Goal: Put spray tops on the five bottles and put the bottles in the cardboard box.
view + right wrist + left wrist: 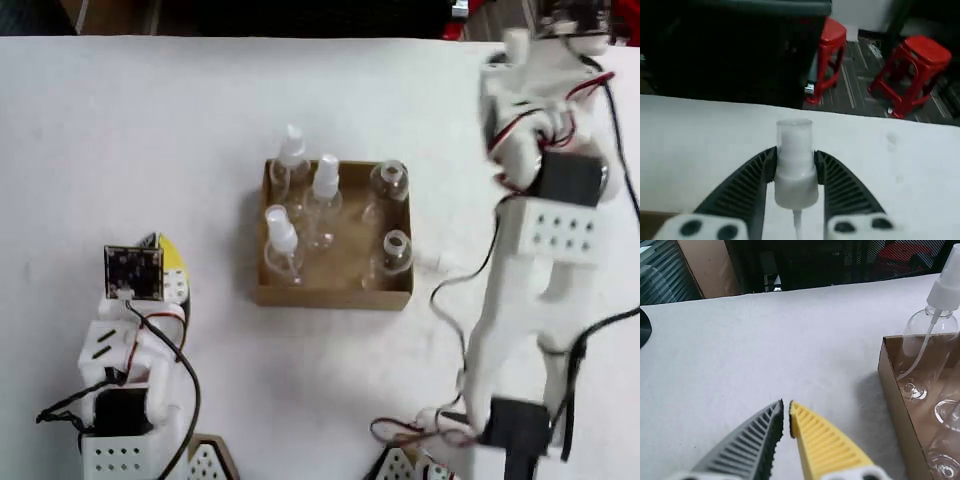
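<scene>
Being clamped by the right gripper (795, 154), the spray top (796, 182) could be snagged on the rim of an open bottle (388, 182) if lowered off-centre; the left gripper (786, 412) was seen narrowed, empty.

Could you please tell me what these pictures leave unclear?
Right wrist view: white plastic spray top, dip tube runs off the edge.
Left wrist view: brown cardboard box, cut by the edge.
High view: clear bottles' cap tightness, too small to judge.

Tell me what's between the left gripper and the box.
Nothing. In the left wrist view, bare table runs from the shut left gripper to the box wall. The high view shows the same bare stretch.
</scene>
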You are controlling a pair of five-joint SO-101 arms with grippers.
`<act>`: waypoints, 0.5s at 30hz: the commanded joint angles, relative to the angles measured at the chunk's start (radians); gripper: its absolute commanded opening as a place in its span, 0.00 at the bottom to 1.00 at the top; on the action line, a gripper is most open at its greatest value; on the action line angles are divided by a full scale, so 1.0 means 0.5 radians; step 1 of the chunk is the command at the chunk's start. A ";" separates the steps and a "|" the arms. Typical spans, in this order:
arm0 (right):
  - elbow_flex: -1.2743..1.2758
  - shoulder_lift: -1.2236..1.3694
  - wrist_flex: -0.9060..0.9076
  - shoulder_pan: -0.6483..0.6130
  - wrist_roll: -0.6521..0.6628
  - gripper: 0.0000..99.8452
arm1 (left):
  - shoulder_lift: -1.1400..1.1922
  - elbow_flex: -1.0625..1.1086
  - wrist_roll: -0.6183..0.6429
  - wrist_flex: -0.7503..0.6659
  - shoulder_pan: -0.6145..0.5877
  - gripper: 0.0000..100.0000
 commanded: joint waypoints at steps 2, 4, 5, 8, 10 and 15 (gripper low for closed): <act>-0.077 -0.324 0.106 -0.305 -0.025 0.01 | -0.020 -0.009 -0.018 -0.049 0.020 0.02; -0.077 -0.373 0.149 -0.431 -0.021 0.01 | -0.020 -0.009 -0.018 -0.049 0.020 0.02; -0.077 -0.397 0.183 -0.486 -0.025 0.01 | -0.020 -0.009 -0.018 -0.049 0.020 0.02; -0.077 -0.465 0.278 -0.640 -0.025 0.01 | -0.020 -0.012 -0.018 -0.049 0.020 0.02; -0.034 -0.520 0.336 -0.723 -0.037 0.01 | -0.020 -0.012 -0.018 -0.049 0.020 0.02; 0.267 -0.723 0.302 -0.845 -0.037 0.01 | -0.020 -0.012 -0.018 -0.049 0.020 0.02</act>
